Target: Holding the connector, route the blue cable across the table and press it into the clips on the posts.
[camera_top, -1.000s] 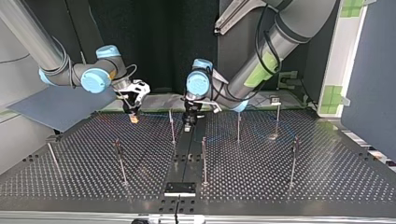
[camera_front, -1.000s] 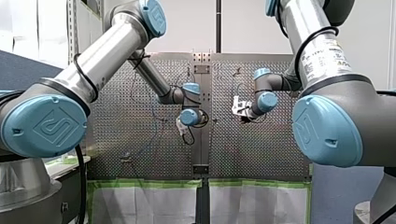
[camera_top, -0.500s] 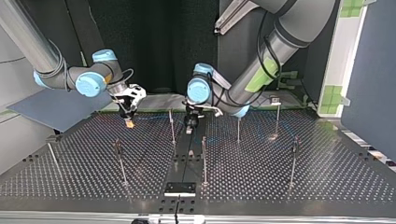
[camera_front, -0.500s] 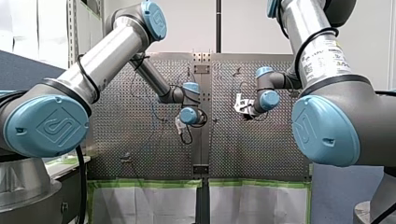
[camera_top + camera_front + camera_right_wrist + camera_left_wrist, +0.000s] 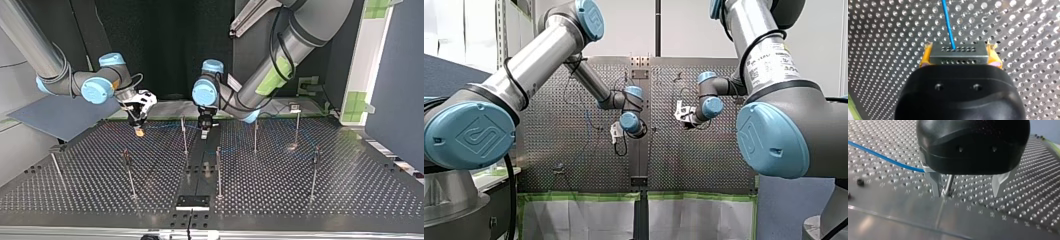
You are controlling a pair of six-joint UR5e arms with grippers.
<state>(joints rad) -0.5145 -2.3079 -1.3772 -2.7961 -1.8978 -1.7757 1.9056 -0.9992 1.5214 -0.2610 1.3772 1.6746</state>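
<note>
Perforated table (image 5: pixel 310 195): metal, spans the top view, with thin upright posts (image 5: pixel 218 172) scattered over it. The robot's left arm (image 5: pixel 280 60) comes in at the top view's right and reaches to the middle. Its right arm (image 5: pixel 60 80) comes in at that view's left.

Left gripper (image 5: pixel 968 193): black body, metal fingers (image 5: pixel 936 182) spread wide, gripping nothing. Tips are low over the table. One thin post (image 5: pixel 949 185) stands between them, close to the finger on the cable's side.

Right gripper (image 5: pixel 960 57): yellow pads (image 5: pixel 925 57) clamped on both ends of the connector (image 5: pixel 958 53), a grey metal block with rows of small holes. It is held above the table, toward the far edge in the top view.

Blue cable (image 5: pixel 948 22): leaves the connector's face and runs off over the table. In the left wrist view it reaches the left gripper's finger and is hidden behind it.
</note>
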